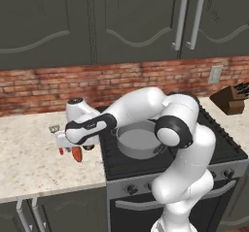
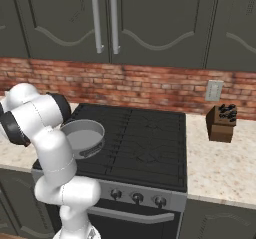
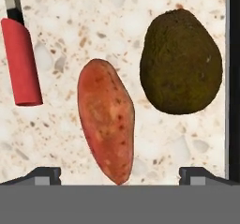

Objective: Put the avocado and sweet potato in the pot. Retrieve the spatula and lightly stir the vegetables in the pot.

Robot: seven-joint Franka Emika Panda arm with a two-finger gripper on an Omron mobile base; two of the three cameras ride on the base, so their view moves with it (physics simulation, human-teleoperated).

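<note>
Two vegetables are lying under my spread gripper (image 3: 120, 174) on the speckled counter (image 3: 56, 138), and nothing is being held.

I am hovering with the jaws wide apart over the sweet potato (image 3: 106, 119), which is lying lengthwise between my fingertips. I am seeing the avocado (image 3: 181, 62) just beside it, apart from it, close against the counter's edge where the black stove (image 2: 145, 138) begins. I am seeing the spatula (image 3: 19, 59), with its red handle, lying on the sweet potato's other side, well clear of it. I am reaching over the counter's stove-side edge while the grey pot (image 2: 82, 137) is sitting on the stove's side nearest the counter.
</note>
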